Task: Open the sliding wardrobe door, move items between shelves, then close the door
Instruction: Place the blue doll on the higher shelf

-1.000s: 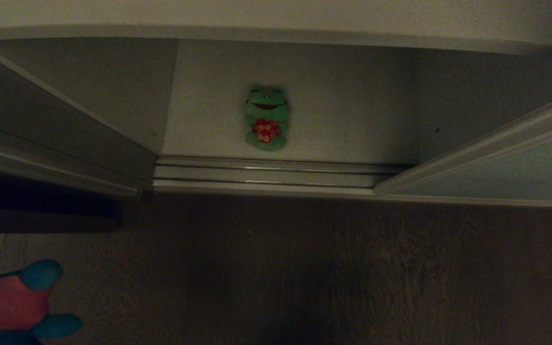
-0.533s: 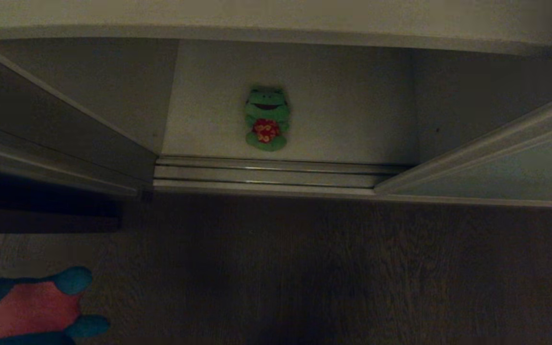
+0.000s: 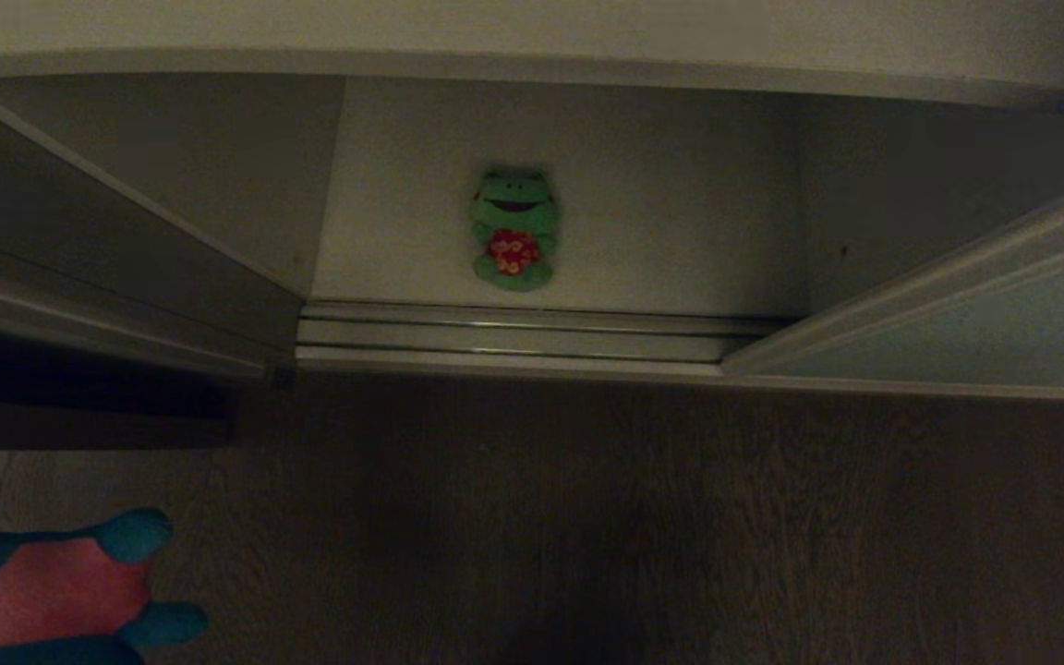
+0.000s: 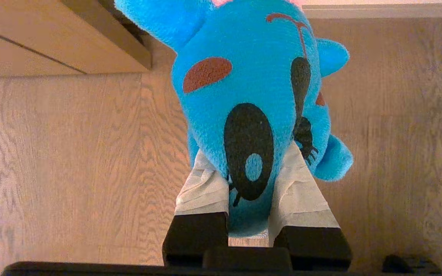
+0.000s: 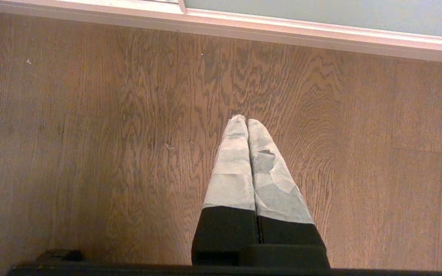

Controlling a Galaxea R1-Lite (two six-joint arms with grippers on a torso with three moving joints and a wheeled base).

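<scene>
Head view first. Wardrobe standing open: sliding wardrobe door [image 3: 975,323] pushed off toward three o'clock, white interior showing. Green frog [image 3: 513,229] sitting upright on the bottom shelf [image 3: 661,240], dead centre, just past the ribbed floor track [image 3: 523,334] at its six o'clock. Another shelf [image 3: 495,55] spanning the opening up at twelve. Down at seven o'clock, teal-blue creature [image 3: 56,591] poking into view, pink belly turned up to the camera, hanging over the wood floor [image 3: 587,517] well clear of the wardrobe. No arm visible here.

Left wrist view next. Left gripper [image 4: 249,180] clamped on the teal-blue creature [image 4: 251,96], taped fingers [image 4: 202,188] pinching the plush at the head end, body dangling beyond the tips above the floor. Soft toy squashed between the pads, so a narrow pinch looks enough to carry it. Held out in the open, probably in transit from one shelf toward another.

Right wrist view last. Right gripper [image 5: 247,126] pressed together, empty, pointing down at bare floor, door's cream frame [image 5: 282,30] running across at twelve. Parked, seemingly kept free for closing up later.
</scene>
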